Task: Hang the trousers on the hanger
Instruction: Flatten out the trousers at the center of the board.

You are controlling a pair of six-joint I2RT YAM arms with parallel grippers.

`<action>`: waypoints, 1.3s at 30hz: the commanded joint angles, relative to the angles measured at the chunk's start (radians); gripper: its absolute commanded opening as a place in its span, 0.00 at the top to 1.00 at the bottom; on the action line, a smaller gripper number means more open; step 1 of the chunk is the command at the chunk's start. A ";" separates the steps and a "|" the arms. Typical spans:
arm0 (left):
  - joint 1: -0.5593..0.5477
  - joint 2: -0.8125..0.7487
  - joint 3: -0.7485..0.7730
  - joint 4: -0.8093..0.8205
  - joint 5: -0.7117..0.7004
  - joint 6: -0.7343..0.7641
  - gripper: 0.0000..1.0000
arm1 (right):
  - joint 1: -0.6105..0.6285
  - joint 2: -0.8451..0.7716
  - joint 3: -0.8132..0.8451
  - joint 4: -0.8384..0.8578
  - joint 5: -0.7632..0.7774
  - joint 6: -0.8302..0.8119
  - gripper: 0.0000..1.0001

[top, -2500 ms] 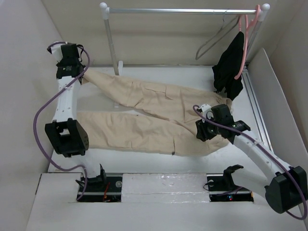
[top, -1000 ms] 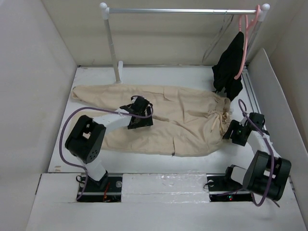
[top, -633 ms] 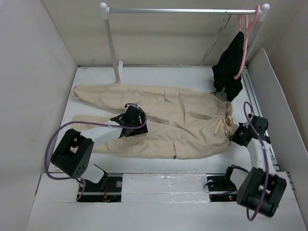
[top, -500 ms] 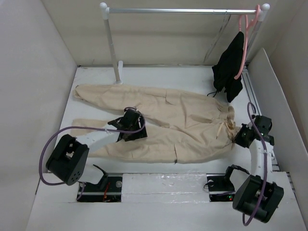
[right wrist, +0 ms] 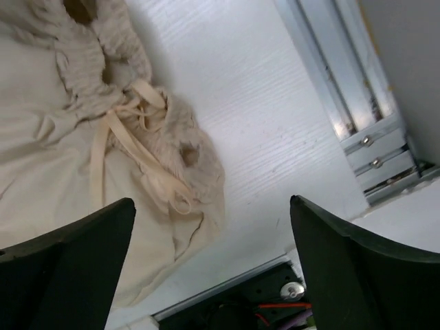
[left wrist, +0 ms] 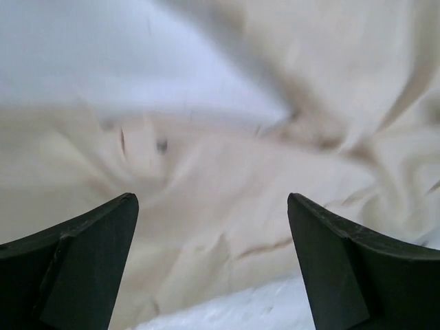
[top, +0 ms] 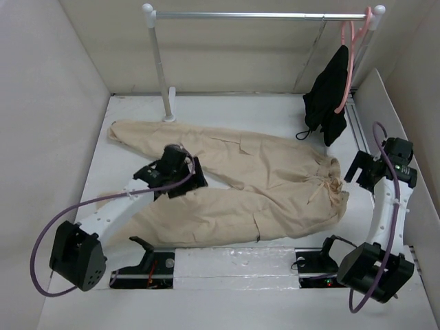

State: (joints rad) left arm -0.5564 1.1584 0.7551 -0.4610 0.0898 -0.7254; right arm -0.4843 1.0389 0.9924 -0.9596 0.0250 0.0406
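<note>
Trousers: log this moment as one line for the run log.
trousers: spread flat on table, not hung | left gripper: open, above a leg | right gripper: open, beside waistband, holding nothing

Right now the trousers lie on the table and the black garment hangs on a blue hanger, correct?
No: it is a pink hanger, as the top view shows. The trousers do lie on the table, and the black garment hangs there.
</note>
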 commanded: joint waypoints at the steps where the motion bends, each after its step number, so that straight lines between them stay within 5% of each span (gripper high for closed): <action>1: 0.134 -0.039 0.202 0.008 -0.165 0.014 0.14 | 0.016 0.001 0.101 0.079 -0.060 -0.060 0.06; 3: 0.293 -0.025 0.237 0.050 -0.170 0.009 0.21 | 0.108 -0.010 0.100 0.105 -0.100 -0.097 0.32; 4: 0.350 -0.013 0.245 0.073 -0.153 0.003 0.23 | 0.143 -0.017 0.072 0.122 -0.111 -0.105 0.74; 6: 0.515 0.015 0.242 0.138 -0.124 -0.032 0.25 | 0.254 -0.062 0.014 0.171 -0.166 -0.132 0.98; 7: 0.570 0.064 0.239 0.162 -0.057 -0.046 0.25 | 0.289 -0.074 -0.044 0.191 -0.187 -0.139 1.00; 11: 0.756 0.233 0.230 0.284 0.022 -0.104 0.23 | 0.438 -0.143 -0.145 0.249 -0.237 -0.165 0.95; 14: 0.788 0.407 0.327 0.369 0.045 -0.095 0.23 | 0.626 -0.160 -0.188 0.286 -0.296 -0.212 0.57; 16: 0.788 0.467 0.364 0.383 0.056 -0.095 0.23 | 0.648 -0.155 -0.192 0.297 -0.300 -0.223 0.50; 19: 0.788 0.578 0.427 0.400 0.056 -0.115 0.25 | 0.690 -0.117 -0.196 0.306 -0.281 -0.255 0.48; 25: 0.788 0.714 0.493 0.390 -0.005 -0.199 0.52 | 0.690 -0.059 -0.158 0.312 -0.304 -0.281 0.48; 26: 0.788 0.728 0.509 0.372 -0.012 -0.206 0.71 | 0.690 -0.059 -0.153 0.314 -0.306 -0.278 0.48; 29: 0.788 0.765 0.578 0.317 -0.028 -0.194 1.00 | 0.690 -0.071 -0.140 0.309 -0.297 -0.272 0.48; 39: 0.705 0.442 0.622 0.007 -0.344 -0.053 1.00 | 0.649 -0.024 -0.169 0.338 -0.277 -0.286 0.47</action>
State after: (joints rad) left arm 0.1951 1.7752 1.3422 -0.3328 -0.0998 -0.8471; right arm 0.1841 0.9962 0.8055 -0.6762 -0.2577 -0.2264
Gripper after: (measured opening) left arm 0.003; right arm 0.525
